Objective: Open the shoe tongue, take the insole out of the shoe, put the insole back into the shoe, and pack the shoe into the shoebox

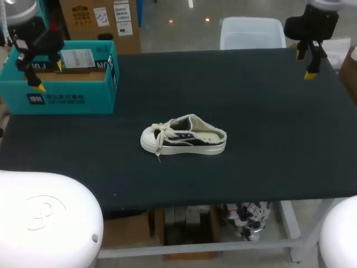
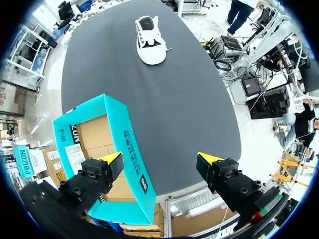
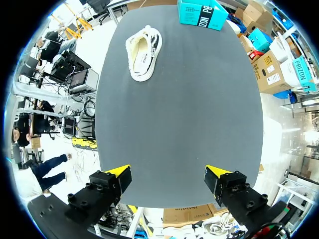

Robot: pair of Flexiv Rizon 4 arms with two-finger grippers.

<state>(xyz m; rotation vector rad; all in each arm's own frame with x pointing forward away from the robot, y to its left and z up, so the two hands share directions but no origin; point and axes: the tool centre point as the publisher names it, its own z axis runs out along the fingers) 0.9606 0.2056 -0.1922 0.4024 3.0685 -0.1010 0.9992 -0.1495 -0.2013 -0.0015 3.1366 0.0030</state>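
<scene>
- Shoe point(image 1: 184, 138): upright on its sole mid-table point(image 1: 262, 123), well apart from the shoebox point(image 1: 67, 101).
- Left gripper point(image 1: 49, 76) above the shoebox, right gripper point(image 1: 306, 64) near the far corner: both wide open, empty.
- Risk: sliding the light shoe instead of opening it, unless pinned; snagging the tied laces point(image 1: 160, 135).

Bright, even light, probably from overhead; faint shadow beneath the shoe point(image 1: 184, 135) on the dark table point(image 1: 268, 111)

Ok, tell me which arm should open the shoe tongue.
Right, marginally. Both stand open and far from the shoe, but its open heel end faces the right gripper, while the left gripper hangs above the shoebox.
</scene>
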